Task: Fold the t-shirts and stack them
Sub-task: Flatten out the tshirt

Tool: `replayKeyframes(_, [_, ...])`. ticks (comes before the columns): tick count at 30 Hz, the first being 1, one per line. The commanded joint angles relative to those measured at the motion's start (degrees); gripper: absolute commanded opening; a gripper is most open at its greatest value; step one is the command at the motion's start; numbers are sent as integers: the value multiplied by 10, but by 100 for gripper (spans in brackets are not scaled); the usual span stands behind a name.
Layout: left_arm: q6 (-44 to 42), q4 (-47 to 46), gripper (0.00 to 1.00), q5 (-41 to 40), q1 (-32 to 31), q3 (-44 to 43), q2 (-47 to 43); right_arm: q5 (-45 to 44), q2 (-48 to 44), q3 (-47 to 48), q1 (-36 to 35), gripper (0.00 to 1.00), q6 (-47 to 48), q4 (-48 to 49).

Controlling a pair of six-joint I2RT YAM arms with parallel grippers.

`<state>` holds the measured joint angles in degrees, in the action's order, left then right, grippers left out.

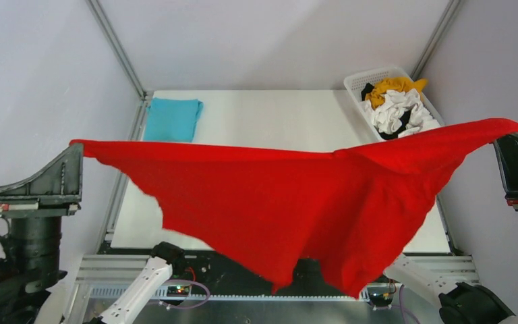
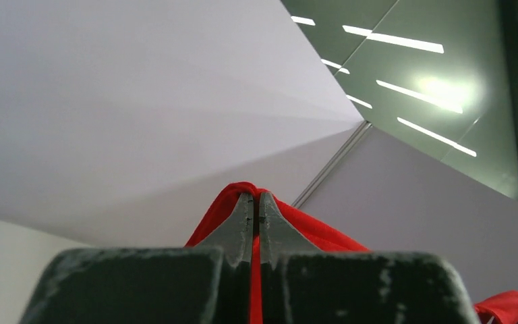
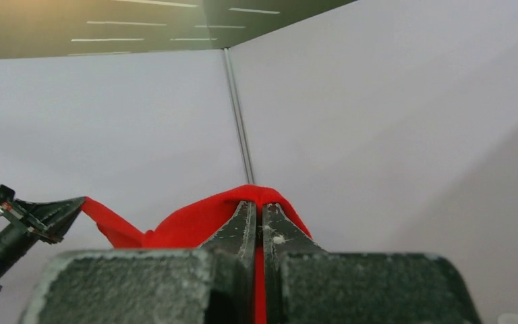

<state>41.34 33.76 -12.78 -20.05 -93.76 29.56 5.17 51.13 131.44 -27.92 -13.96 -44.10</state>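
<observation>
High rear overview of table [image 1: 276,115]; close wrist views upward along jaws; red t-shirt [image 1: 290,202] common to all.

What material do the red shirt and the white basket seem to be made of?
Red shirt: soft matte cloth, probably a cotton knit; it sags in the middle and hangs in loose folds. Basket: likely stiff white plastic with a smooth finish; its lattice walls keep their shape.

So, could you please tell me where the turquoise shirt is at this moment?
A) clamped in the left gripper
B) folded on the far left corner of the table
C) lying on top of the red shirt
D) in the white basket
B: the turquoise shirt lies folded flat on the table at its far left corner, apart from the basket and from the red shirt stretched in the air.
</observation>
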Motion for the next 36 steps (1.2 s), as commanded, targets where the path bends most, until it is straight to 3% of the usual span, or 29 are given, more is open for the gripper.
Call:
replayKeyframes(1, [-32,14,0,-6,4,-29,30,0,28,7,5,0,31,2])
replayKeyframes(8, [-46,16,0,-102,3,31,89,-115,30,-113,6,0,84,54])
replayKeyframes(13, [-60,9,0,-196,3,139,157,-273,16,-332,5,0,99,122])
replayKeyframes(17, [-56,-5,0,-237,4,237,225,-305,-40,-533,6,0,59,191])
replayKeyframes(21, [-40,-30,0,-272,4,325,286,-304,-54,-651,13,0,17,225])
replayKeyframes(27, [-24,-84,0,-269,4,393,348,-299,-13,-715,26,0,-10,238])
replayKeyframes(36, [-21,-96,0,-286,20,345,453,-236,72,-723,79,0,-6,318])
